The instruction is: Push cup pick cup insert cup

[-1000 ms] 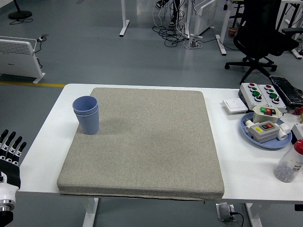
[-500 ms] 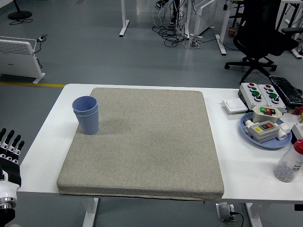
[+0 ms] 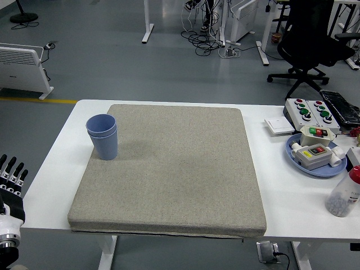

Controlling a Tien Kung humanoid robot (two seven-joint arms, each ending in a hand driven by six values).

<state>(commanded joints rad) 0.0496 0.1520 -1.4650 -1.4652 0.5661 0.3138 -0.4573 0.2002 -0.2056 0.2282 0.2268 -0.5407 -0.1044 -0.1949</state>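
The blue cups (image 3: 102, 136) are sitting nested and upright at the mat's (image 3: 169, 169) far left while the left hand (image 3: 10, 179) is hanging off the near-left table edge, fingers extended and empty, so I'm guessing any careless swipe tips the stack.

We are in a robotics lab or test workshop. Our landmark is the white table (image 3: 169, 211), a bench on metal legs standing on a bare grey floor (image 3: 112, 62). Right of the mat (image 3: 174, 163) that covers its middle lie push-button control boxes (image 3: 308, 110) with red and green buttons, one on a blue plate (image 3: 318, 169). Behind the table we see a black office chair (image 3: 312, 39), a tangle of cables (image 3: 205, 36) among the legs of other desks, and a white heater (image 3: 22, 67) far to the left, by a yellow line (image 3: 39, 100) marked on the floor.
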